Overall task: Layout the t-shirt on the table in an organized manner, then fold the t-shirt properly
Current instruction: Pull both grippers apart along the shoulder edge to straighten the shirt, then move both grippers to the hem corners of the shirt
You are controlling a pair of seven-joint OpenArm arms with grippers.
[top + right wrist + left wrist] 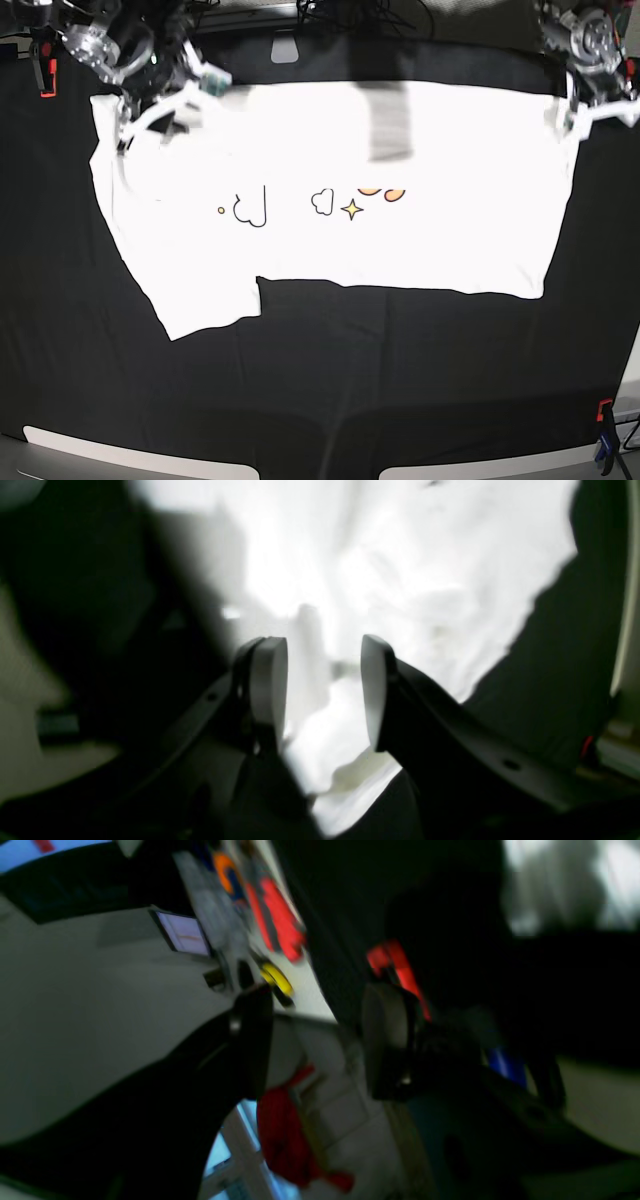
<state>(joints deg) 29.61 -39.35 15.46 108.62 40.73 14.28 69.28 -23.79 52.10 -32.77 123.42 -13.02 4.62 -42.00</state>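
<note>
1. T-shirt [330, 235] lies spread across the far half of the table [320, 400], long axis running left to right in the base view, one sleeve sticking out toward the near left.
2. Only part of the print shows (a cloud, a star, some orange lettering) just below the shirt's middle, and a grey shadow band crosses the top edge. Judged: the upper portion may already be turned over onto the body, though glare off the white cloth leaves this uncertain.
3. Progress, as a judgement: layout looks essentially done; the cloth is flat and fairly square. Most of the folding is left: the sleeve is out and the body is at full width.
4. Right gripper [324, 690] sits at the shirt's far corner on the base view's left. Jaws are parted with bright white cloth visible beyond the gap; nothing is pinched between the pads.
5. Left gripper [315, 1040] is raised at the opposite far corner, by the shirt's edge. Its wrist view is motion-blurred and tilted toward the room; the jaws stand apart, holding nothing.
</note>
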